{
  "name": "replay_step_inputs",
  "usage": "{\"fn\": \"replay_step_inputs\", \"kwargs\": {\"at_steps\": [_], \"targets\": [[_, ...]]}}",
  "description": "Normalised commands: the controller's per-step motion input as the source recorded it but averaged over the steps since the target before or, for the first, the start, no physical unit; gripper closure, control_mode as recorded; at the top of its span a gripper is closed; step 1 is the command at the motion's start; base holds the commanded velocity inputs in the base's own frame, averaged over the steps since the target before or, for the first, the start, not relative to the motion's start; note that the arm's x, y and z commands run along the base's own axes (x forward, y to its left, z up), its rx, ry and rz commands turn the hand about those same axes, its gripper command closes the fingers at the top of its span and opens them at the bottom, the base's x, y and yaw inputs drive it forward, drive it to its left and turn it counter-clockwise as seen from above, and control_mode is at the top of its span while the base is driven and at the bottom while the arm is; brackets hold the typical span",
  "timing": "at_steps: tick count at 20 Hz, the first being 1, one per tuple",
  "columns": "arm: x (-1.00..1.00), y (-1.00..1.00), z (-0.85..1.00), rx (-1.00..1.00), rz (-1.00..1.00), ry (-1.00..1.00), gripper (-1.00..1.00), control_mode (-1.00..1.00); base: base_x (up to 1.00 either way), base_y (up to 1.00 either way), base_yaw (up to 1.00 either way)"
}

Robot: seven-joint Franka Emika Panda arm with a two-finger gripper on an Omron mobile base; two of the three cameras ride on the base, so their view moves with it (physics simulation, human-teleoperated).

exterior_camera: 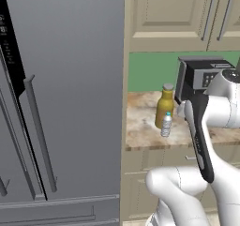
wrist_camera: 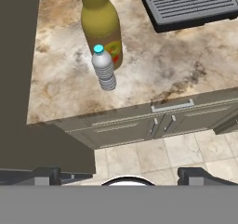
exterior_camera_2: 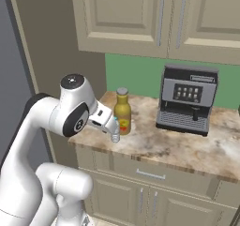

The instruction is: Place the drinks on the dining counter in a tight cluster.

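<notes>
Two finger tips point(wrist_camera: 42, 175) wide apart, jaws empty, above water bottle point(wrist_camera: 104, 69) beside amber bottle point(wrist_camera: 100, 25).

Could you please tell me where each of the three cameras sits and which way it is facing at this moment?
Left base view: behind the arm to its left, facing the fridge and short counter; the white arm rises at lower right.
Right base view: behind the arm to its right, facing the same counter, with the coffee machine; the arm rises at lower left.
Hand view: on the hand, looking down at the counter edge; dark finger tips at the bottom.
Shared by all three: the amber bottle and water bottle standing close together.
</notes>
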Motion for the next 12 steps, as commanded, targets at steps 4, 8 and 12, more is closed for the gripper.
{"fn": "replay_step_inputs", "kwargs": {"at_steps": [4,8,12], "targets": [[0.0,0.0,0.0,0.0,0.0,0.0,-1.0,1.0,0.0,0.0,0.0],[0.0,0.0,0.0,0.0,0.0,0.0,-1.0,1.0,0.0,0.0,0.0],[0.0,0.0,0.0,0.0,0.0,0.0,-1.0,-1.0,0.0,0.0,0.0]]}}
